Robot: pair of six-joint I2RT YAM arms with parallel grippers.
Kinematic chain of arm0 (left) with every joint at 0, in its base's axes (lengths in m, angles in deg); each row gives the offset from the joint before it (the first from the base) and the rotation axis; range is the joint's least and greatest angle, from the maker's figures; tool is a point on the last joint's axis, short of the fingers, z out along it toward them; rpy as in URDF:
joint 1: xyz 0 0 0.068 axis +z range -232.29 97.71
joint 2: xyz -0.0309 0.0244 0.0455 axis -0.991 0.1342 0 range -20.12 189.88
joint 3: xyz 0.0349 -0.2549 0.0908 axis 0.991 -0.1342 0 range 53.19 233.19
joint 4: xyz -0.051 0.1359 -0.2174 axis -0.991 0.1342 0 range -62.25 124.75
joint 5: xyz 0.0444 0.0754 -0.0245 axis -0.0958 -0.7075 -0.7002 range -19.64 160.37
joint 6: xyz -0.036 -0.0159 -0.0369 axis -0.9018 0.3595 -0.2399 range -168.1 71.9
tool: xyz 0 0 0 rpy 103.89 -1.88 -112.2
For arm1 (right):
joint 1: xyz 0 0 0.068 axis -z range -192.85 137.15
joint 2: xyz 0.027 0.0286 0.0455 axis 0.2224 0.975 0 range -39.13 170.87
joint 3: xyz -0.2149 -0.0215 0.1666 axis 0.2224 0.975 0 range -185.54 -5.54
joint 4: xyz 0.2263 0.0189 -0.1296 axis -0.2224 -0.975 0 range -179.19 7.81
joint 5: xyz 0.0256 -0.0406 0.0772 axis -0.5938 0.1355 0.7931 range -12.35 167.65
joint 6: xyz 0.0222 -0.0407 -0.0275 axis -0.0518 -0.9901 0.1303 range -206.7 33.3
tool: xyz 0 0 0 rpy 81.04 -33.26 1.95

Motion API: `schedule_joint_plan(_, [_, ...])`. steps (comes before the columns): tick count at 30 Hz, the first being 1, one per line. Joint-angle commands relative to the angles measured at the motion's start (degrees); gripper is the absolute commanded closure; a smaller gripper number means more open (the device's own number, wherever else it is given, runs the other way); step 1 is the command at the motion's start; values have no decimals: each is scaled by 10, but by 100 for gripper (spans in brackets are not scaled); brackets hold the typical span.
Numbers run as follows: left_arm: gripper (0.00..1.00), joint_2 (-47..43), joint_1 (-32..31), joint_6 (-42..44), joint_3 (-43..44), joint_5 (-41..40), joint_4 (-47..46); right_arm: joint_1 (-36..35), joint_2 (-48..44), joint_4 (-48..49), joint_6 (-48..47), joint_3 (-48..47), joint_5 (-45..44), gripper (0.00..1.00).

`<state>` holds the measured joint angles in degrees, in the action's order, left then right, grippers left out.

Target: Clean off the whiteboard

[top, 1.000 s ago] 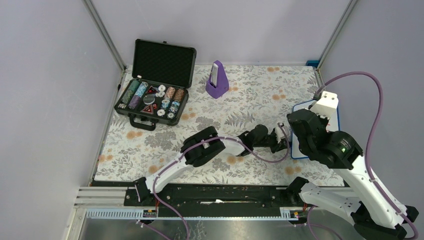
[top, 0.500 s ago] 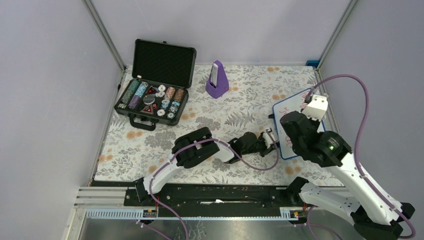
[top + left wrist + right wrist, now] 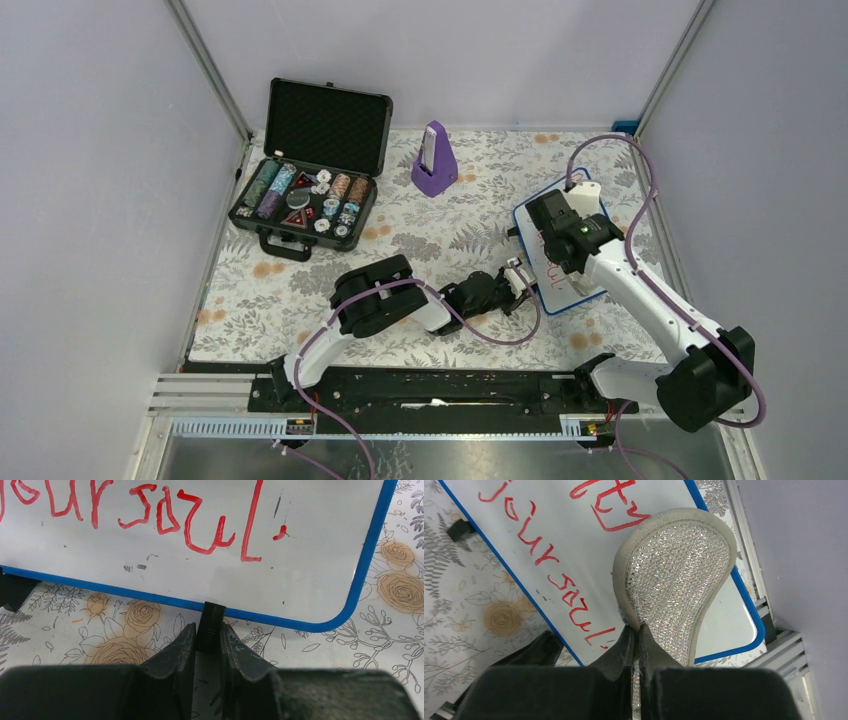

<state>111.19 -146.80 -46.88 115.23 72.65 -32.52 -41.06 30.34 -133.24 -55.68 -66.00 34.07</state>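
The whiteboard (image 3: pixel 558 282), white with a blue rim and red handwriting, lies flat on the flowered table at the right. In the left wrist view its near edge (image 3: pixel 280 617) carries a small black tab (image 3: pixel 210 622), and my left gripper (image 3: pixel 208 639) is shut on that tab. My right gripper (image 3: pixel 636 636) is shut on the narrow end of a glittery grey cloth pad (image 3: pixel 676 575), which lies over the whiteboard (image 3: pixel 559 535) next to the red writing. In the top view the right wrist (image 3: pixel 565 222) covers the board's far half.
An open black case (image 3: pixel 305 205) of poker chips stands at the back left. A purple cone-shaped object (image 3: pixel 434 160) stands at the back middle. A metal frame rail (image 3: pixel 744 535) and the right wall run close beside the board. A second black tab (image 3: pixel 461 529) sits on the board's rim.
The whiteboard has slid left, away from the right wall, with my left gripper on its tab. My right arm has come down over the board, bringing the pad onto it.
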Motion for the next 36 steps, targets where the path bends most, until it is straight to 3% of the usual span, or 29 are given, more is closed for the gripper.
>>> schedule_joint_plan(1, [100,-8,11,-5,-4,-37,-12,23,11,-14,-48,-20,-6,100])
schedule_joint_plan(12, [100,0,26,-10,-2,-35,-20,50,104,2,-59,-20,-21,100])
schedule_joint_plan(27, [100,4,31,-33,1,-34,-24,33,203,150,-88,29,305,100])
schedule_joint_plan(30, [100,4,32,-36,-1,-35,-25,33,179,121,-90,1,263,100])
schedule_joint_plan(36, [100,3,36,-41,-2,-34,-30,34,112,10,-74,-103,46,100])
